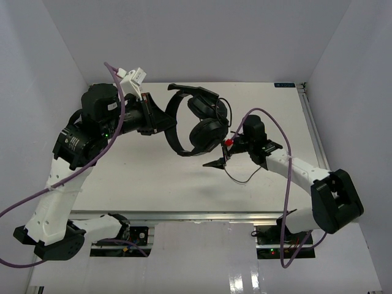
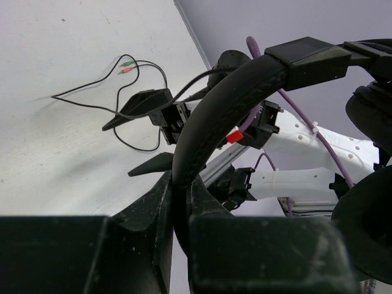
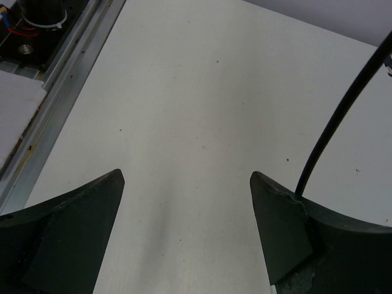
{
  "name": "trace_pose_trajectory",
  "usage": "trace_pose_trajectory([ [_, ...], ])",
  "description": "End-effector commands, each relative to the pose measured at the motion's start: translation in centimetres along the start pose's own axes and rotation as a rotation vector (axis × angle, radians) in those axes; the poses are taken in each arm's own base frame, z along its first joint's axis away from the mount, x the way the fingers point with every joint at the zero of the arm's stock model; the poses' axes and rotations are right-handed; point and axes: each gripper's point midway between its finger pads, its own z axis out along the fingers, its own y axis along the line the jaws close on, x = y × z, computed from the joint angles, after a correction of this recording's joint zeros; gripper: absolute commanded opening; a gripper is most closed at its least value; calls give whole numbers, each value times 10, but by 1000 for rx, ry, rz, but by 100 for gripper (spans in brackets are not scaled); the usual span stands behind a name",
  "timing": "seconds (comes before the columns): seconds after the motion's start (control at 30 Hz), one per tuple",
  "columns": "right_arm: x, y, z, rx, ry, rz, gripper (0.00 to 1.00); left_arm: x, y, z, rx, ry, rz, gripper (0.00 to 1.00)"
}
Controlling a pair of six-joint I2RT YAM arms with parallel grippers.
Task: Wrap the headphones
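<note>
Toward the far left corner of the desk (image 1: 147,184), the left gripper (image 1: 163,120) is clamped on the headphones (image 1: 202,125) at their matte, padded headband. The arch curves out towards the desk's middle, and the two round cushioned earcups sit just right of it. A broad stretch of smooth white top lies between them and the near edge. Right of centre, the right gripper (image 1: 222,154) has its wedge-shaped fingers (image 3: 282,226) spread wide, gripping nothing. The thin black cord (image 1: 240,178) brushes one finger and loops loosely on the surface. A ribbed aluminium rail (image 1: 312,128) borders the right edge.
</note>
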Motion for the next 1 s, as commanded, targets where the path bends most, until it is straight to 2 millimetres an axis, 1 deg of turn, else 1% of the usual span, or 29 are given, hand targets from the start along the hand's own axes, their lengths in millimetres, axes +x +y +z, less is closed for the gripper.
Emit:
trace_pose_trajectory([
  [0.0,-34,-32,6,68,-88,-84,90,-13,-21,-19,42,-38,1,0],
  [0.03,-35,-28,6,48,-86,-84,90,-16,-22,-24,33,-47,8,0],
  [0.1,-25,-4,3,-46,-46,-17,90,-18,-22,-27,19,-53,13,0],
  [0.13,-23,5,0,-90,-26,-39,91,-19,-21,-28,15,-59,18,0],
  [0.17,-30,3,-2,-125,-23,-184,92,-20,-20,-29,8,-66,24,0],
  [0.23,-25,27,-11,-205,17,-174,94,-19,-18,-28,0,-65,25,0],
  [0.27,-23,35,-15,-219,39,-163,95,-19,-17,-28,-4,-64,26,0],
  [0.3,-23,36,-18,-215,54,-193,97,-19,-15,-27,-10,-64,28,0],
  [0.37,-26,41,-25,-183,88,-185,99,-19,-13,-26,-22,-68,33,0],
  [0.47,-28,27,-37,-36,169,-172,99,-19,-11,-26,-25,-68,36,0],
  [0.53,-35,16,-42,59,172,-182,99,-18,-12,-26,-24,-68,36,0],
  [0.57,-36,10,-44,97,186,-181,98,-18,-12,-27,-23,-68,36,0],
  [0.73,-32,-31,-52,294,237,-161,97,-19,-17,-31,-6,-71,37,0],
  [0.8,-32,-41,-45,307,200,-143,95,-18,-20,-32,9,-65,38,0],
  [0.83,-30,-42,-36,277,170,-130,95,-18,-22,-32,19,-62,39,0],
  [0.87,-21,-43,-28,249,161,-98,95,-18,-23,-33,26,-62,40,0],
  [0.93,-27,-53,-17,254,111,-89,95,-19,-28,-34,42,-63,43,0],
  [0.97,-24,-56,-10,241,91,-70,96,-21,-30,-36,51,-67,44,0],
])
